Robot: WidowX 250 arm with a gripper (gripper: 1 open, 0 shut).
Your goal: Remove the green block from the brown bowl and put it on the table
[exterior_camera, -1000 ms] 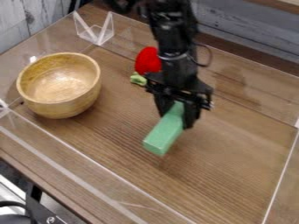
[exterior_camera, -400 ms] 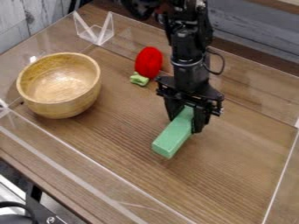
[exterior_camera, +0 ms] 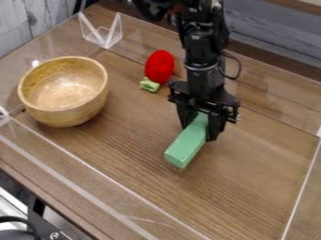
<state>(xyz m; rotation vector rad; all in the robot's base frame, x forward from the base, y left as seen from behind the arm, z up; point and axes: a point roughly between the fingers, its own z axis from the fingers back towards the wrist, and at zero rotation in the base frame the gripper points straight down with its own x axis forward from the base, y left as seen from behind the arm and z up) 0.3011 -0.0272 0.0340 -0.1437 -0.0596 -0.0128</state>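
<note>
At the center right of the frame: one black robot hand [exterior_camera: 201, 114], reaching down from the top edge, its fingers closed on the upper end of the green block. Green block [exterior_camera: 189, 141], one, light green, long and flat; it slants from the hand toward the lower left, its far end over the middle of the brown surface [exterior_camera: 119, 173]; whether that end touches the wood cannot be told. Just above and left of the hand: one red strawberry-like toy [exterior_camera: 160, 66], with its small green leafy stub [exterior_camera: 149, 85] beneath it. At the left of the frame, well apart from the hand: one brown bowl [exterior_camera: 63, 91], round, thick-walled, pale inside, upright on the surface, the block outside it. Upper left of the frame: one clear, angular object [exterior_camera: 100, 31], near the surface's edge. Lower left corner: black cables [exterior_camera: 28, 220], beyond the clear edging [exterior_camera: 53, 167] of the surface.
</note>
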